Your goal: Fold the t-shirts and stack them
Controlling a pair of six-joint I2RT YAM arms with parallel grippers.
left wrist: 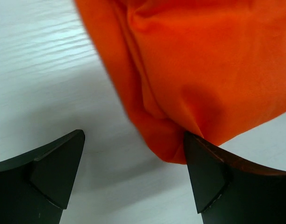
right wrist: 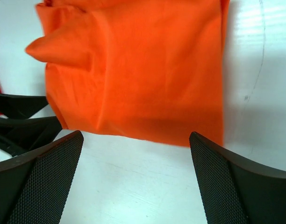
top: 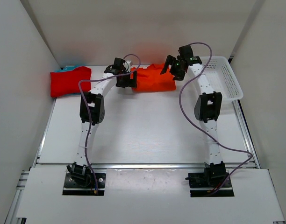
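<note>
My left jaws and right jaws hang released over the folded orange t-shirt (top: 154, 79), just left of the mesh basket (top: 225, 77). Far left of the basket, the red t-shirt (top: 70, 82) lies folded on the teal t-shirt (top: 73, 66). I judge only stacking the orange one remains.

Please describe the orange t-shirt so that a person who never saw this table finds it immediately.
Start at the far edge of the white table. There, between the white plastic mesh basket at the right and the folded red cloth t-shirt at the left, lies the folded orange cloth t-shirt. It alone is orange and sits in the middle.
</note>
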